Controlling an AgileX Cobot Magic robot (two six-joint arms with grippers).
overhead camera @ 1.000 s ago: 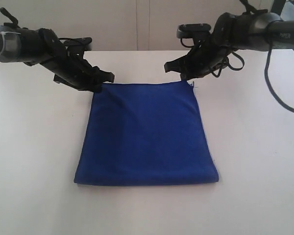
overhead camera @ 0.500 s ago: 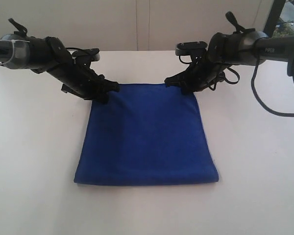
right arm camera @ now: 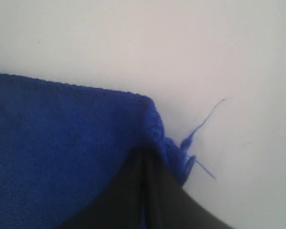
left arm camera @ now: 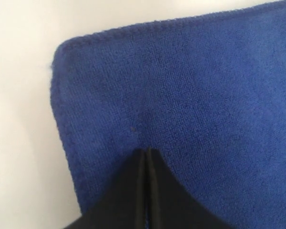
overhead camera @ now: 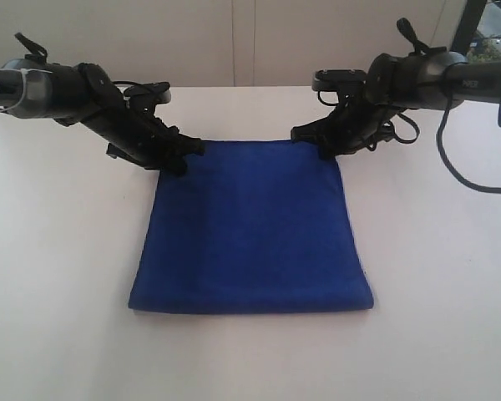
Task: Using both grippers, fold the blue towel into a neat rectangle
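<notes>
The blue towel [overhead camera: 250,234] lies flat on the white table [overhead camera: 58,284] as a doubled, roughly square piece with its folded edge nearest the camera. My left gripper [overhead camera: 182,159] is down on the far left corner and my right gripper [overhead camera: 326,150] on the far right corner. In the left wrist view the black jaws [left arm camera: 148,150] are shut, their tips resting on the towel [left arm camera: 190,81] just inside its corner. In the right wrist view the shut jaws [right arm camera: 144,152] sit at the towel [right arm camera: 57,143] corner, which is bunched beside them, with a loose thread [right arm camera: 202,121] trailing onto the table.
Bare white tabletop surrounds the towel on all sides. A pale wall [overhead camera: 250,42] runs behind the table's far edge. Black cables [overhead camera: 476,180] hang from the right arm over the table at the right.
Both grippers came down from just above the far corners onto the towel, the left one moving slightly inward. Their jaws stayed shut and the towel kept its shape.
</notes>
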